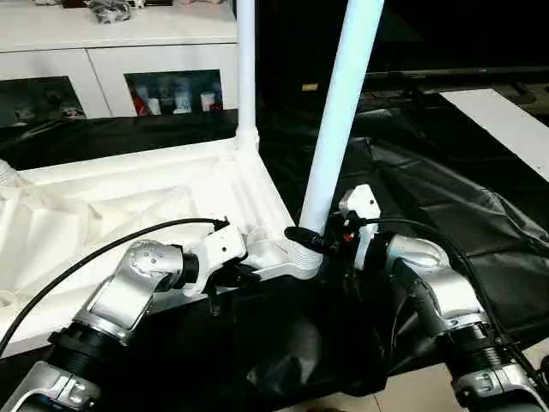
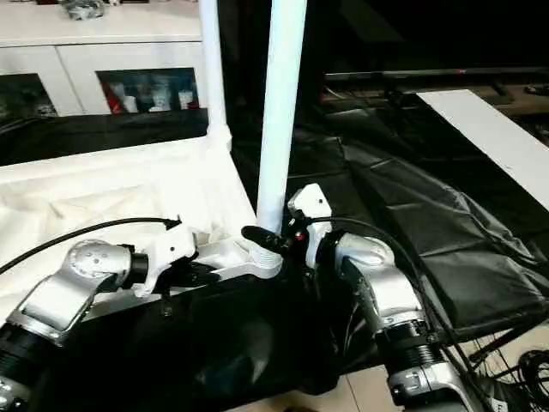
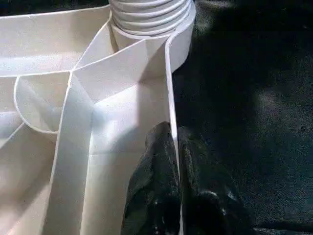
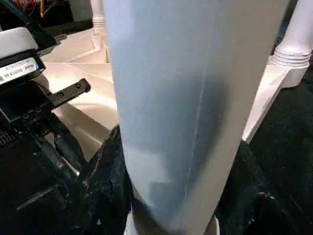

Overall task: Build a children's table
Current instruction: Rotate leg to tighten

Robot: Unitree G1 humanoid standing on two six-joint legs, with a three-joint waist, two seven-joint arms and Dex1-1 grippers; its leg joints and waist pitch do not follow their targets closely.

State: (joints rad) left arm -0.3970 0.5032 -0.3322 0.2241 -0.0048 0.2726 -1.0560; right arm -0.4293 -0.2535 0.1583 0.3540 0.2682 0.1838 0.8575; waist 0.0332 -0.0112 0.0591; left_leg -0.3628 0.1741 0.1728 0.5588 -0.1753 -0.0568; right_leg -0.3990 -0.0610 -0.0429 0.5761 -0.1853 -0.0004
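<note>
The children's table lies upside down on black sheeting, its white tabletop (image 1: 129, 206) showing the ribbed underside, with the near right corner closest to the robot. Far left in the head views, behind the tabletop, a white cabinet (image 1: 94, 51) with glass doors stands against the back. Coming rightward, the left gripper (image 1: 230, 273) reaches in from the left along the near edge of the tabletop; in its wrist view the two black fingers (image 3: 156, 186) are clenched on the thin side wall of the tabletop, one finger inside the wall and one outside, just short of the corner socket (image 3: 151, 19). Behind it, at the far right corner, a leg (image 1: 246, 69) stands upright in its socket. Next to the right, the near leg (image 1: 343, 112) rises from the near right corner socket, leaning slightly rightward toward its top. The right gripper (image 1: 313, 240) comes in from the right and grasps this near leg low down, just above the ribbed collar, its black fingers (image 4: 105, 166) wrapped on either side of the tube. Farther right, the black sheeting (image 1: 446, 172) spreads out crumpled, and a white board (image 1: 515, 129) lies at the far right edge.
</note>
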